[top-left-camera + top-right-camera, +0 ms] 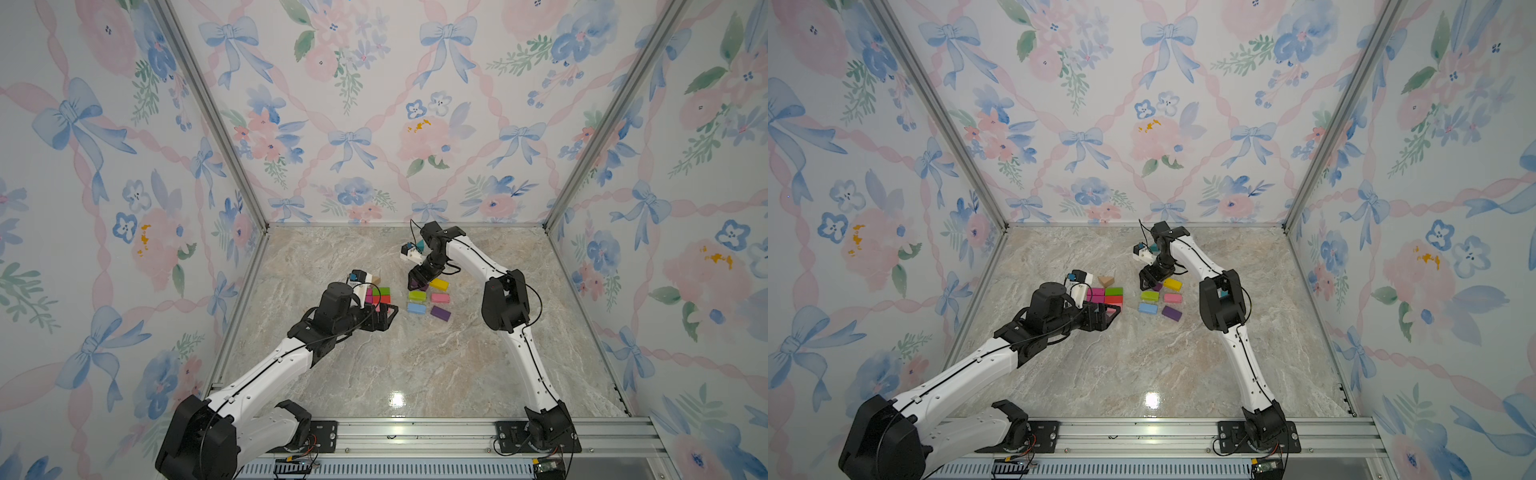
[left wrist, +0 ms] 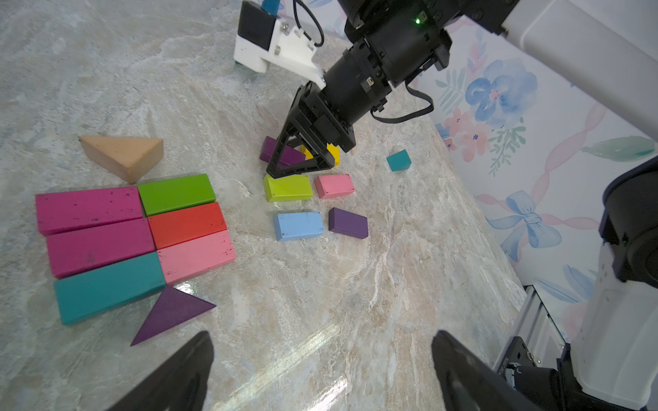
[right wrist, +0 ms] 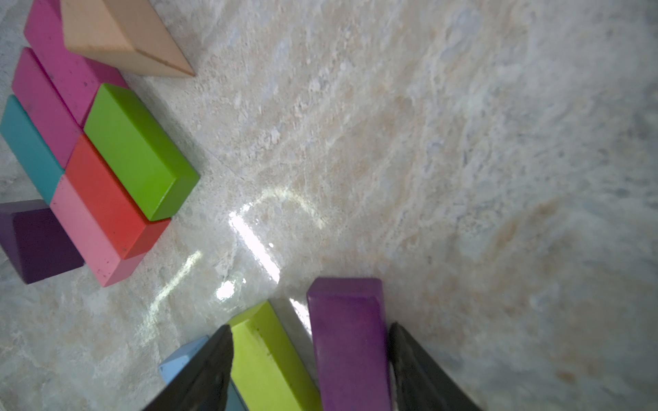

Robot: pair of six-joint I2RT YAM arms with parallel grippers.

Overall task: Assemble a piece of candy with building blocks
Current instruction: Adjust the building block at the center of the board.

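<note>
Building blocks lie packed flat at the left: two magenta bricks (image 2: 89, 208), teal (image 2: 106, 286), green (image 2: 176, 194), red (image 2: 187, 224) and pink (image 2: 196, 254). A tan prism (image 2: 124, 154) and a purple prism (image 2: 171, 313) touch its ends. My left gripper (image 2: 322, 341) hovers open and empty beside this group (image 1: 380, 295). My right gripper (image 3: 310, 327) is open, low over the loose bricks. A purple brick (image 3: 347, 341) lies between its fingers and touches one of them. The other finger stands over the lime brick (image 3: 263, 359).
Loose on the marble floor lie a pink brick (image 2: 334, 185), blue brick (image 2: 298, 226), dark purple brick (image 2: 348, 223), yellow brick (image 1: 439, 284) and small teal block (image 2: 398, 160). Floral walls close in three sides; a metal rail (image 1: 415, 432) runs along the front.
</note>
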